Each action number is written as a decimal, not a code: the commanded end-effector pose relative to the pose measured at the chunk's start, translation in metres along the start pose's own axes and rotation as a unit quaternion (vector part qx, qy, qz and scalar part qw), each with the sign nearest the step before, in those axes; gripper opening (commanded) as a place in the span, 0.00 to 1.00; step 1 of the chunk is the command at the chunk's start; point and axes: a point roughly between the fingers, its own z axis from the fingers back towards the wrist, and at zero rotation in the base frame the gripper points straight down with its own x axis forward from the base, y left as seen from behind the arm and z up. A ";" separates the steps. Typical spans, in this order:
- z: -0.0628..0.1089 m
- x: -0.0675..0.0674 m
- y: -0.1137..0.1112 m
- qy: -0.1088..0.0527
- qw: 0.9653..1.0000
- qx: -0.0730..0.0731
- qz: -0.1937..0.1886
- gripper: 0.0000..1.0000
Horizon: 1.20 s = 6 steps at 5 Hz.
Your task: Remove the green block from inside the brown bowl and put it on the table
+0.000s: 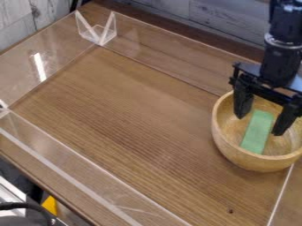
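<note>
Claw (264,110) wide open, pointing down, fingers straddling green block (257,132) (nothing gripped) inside brown bowl (236,152) on counter (130,124).

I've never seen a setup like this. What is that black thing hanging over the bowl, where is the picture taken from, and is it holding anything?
The black thing is the end of a robot arm. Its two-fingered claw, the gripper, points down over the brown bowl. The one picture is taken from a camera placed above and to the side of the table, a dark wooden top edged with low clear plastic walls. A green block lies inside the bowl. The claw's fingers are spread open, one on each side above the block, and hold nothing yet.
</note>
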 end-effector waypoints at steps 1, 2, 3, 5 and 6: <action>0.014 0.012 -0.008 -0.033 0.999 -0.005 -0.006 1.00; 0.014 0.012 -0.013 -0.036 0.999 -0.006 -0.004 1.00; 0.015 0.012 -0.012 -0.039 0.999 -0.007 -0.002 1.00; 0.019 0.013 -0.007 -0.042 0.999 -0.010 0.001 1.00; 0.020 0.014 -0.004 -0.043 0.999 -0.011 0.003 1.00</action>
